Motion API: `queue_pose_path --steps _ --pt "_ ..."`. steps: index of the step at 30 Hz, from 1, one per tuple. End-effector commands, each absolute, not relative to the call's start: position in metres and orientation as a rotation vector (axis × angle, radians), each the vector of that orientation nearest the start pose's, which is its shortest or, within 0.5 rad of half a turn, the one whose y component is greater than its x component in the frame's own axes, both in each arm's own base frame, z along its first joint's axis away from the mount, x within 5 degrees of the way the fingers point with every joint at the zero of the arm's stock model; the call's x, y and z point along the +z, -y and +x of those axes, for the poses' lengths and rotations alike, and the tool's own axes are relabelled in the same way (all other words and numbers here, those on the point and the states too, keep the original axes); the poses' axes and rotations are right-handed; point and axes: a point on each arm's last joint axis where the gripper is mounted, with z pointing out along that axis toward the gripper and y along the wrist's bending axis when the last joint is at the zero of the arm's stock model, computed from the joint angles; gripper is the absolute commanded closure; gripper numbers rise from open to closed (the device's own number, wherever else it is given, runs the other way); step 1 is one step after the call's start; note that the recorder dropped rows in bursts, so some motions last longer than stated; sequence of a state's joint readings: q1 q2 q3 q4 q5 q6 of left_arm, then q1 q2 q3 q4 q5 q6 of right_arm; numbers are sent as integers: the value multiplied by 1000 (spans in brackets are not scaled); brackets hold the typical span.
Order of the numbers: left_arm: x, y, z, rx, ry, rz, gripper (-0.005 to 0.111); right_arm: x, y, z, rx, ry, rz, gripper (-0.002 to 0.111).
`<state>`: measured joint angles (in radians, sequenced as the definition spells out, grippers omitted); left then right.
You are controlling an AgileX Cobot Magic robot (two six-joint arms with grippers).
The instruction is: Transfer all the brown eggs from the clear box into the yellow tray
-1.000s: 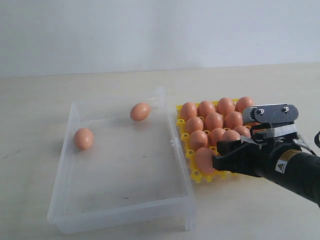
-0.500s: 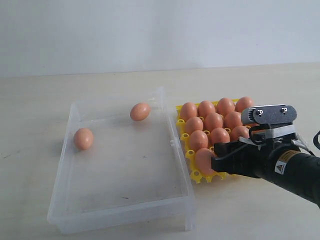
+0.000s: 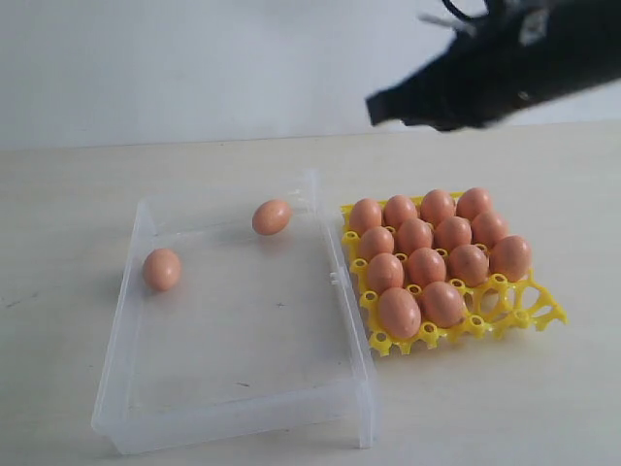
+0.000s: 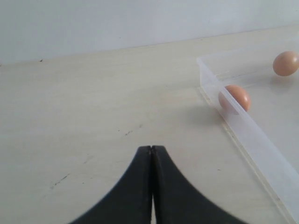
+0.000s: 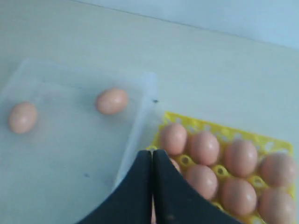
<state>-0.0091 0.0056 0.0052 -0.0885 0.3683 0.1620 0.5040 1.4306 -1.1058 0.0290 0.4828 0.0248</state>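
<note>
The clear box (image 3: 233, 417) lies left of centre with two brown eggs in it, one at the far wall (image 3: 273, 216) and one at the left wall (image 3: 162, 269). Beside it on the right, the yellow tray (image 3: 514, 306) holds several brown eggs (image 3: 427, 264); two front-right cups are bare. My right gripper (image 3: 374, 109) hangs high above the tray, blurred, shut and holding nothing; its wrist view shows the shut tips (image 5: 152, 151) over the tray's edge (image 5: 261, 137). My left gripper (image 4: 152, 148) is shut and empty over bare table outside the box wall (image 4: 243, 126), near an egg (image 4: 235, 98).
The pale tabletop (image 3: 78, 194) runs all round the box and tray, with a white wall behind. The box has a small clasp (image 3: 335, 279) on the side facing the tray. The left arm does not show in the exterior view.
My right gripper has risen from the tray's front row to high above it and has shut. An egg now shows in the front-row cup where it was.
</note>
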Motion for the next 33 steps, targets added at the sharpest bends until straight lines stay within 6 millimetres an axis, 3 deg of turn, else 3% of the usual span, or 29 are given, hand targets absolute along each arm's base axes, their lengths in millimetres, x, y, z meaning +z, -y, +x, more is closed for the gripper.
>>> queue_pose_path --steps 1,5,10,13,19,25,33 --pt "181 4 53 12 -1840 97 107 329 -224 298 497 -2289 -779 107" --pt "181 4 53 12 -1840 97 107 300 -273 335 614 -2365 -777 93" --pt "181 4 53 12 -1840 97 107 251 -304 377 704 -2552 -433 55" --pt "181 4 53 12 -1840 97 107 226 -310 393 675 -2621 -225 40" --pt "181 4 53 12 -1840 97 107 196 -301 416 550 -2609 287 40" --pt "181 4 53 12 -1840 97 107 188 -299 426 566 -2512 498 44" --pt "181 4 53 12 -1840 97 107 159 -301 426 532 -2575 550 45"
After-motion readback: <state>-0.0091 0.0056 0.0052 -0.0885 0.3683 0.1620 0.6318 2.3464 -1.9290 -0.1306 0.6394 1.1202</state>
